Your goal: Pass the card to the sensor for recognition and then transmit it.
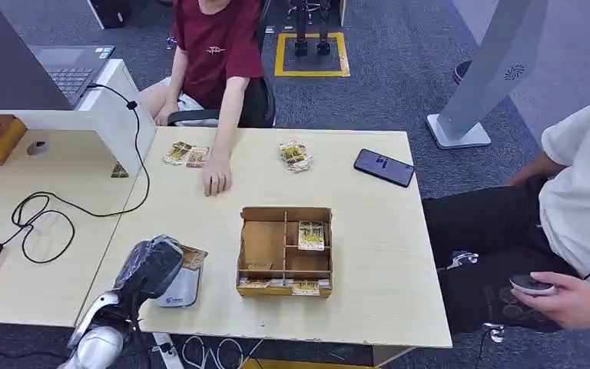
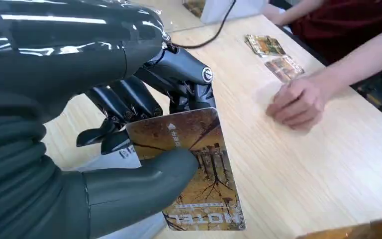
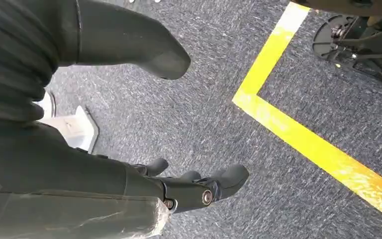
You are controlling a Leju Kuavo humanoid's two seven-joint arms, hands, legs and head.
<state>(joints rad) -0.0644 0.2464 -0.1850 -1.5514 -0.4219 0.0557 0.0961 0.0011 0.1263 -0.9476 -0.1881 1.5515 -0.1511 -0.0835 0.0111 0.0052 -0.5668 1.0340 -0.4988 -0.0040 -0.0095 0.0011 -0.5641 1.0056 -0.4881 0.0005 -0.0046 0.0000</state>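
The left hand (image 2: 129,144) pinches a brown hotel card (image 2: 194,164) between its thick thumb and its dark fingers (image 2: 124,102), the card's printed face up and tilted over the desk (image 2: 328,169). From the head view the same hand (image 1: 150,269) sits near the desk's front edge, the card (image 1: 193,257) poking out over a flat silver-grey sensor pad (image 1: 180,290) that lies on the desk (image 1: 369,254) — whether card and pad touch cannot be told.

Just beside the pad stands an open brown compartment box (image 1: 284,250) with 1 card (image 1: 311,235) in a rear cell and more along its front. A person's hand (image 1: 217,178) rests on the desk near 2 loose cards (image 1: 186,155); a small stack (image 1: 295,155) and a dark phone (image 1: 384,167) lie farther along.

The right hand (image 3: 179,184) hangs over grey carpet beside a yellow floor line (image 3: 298,134), holding nothing — its fingers (image 3: 229,177) loosely apart from the thumb.
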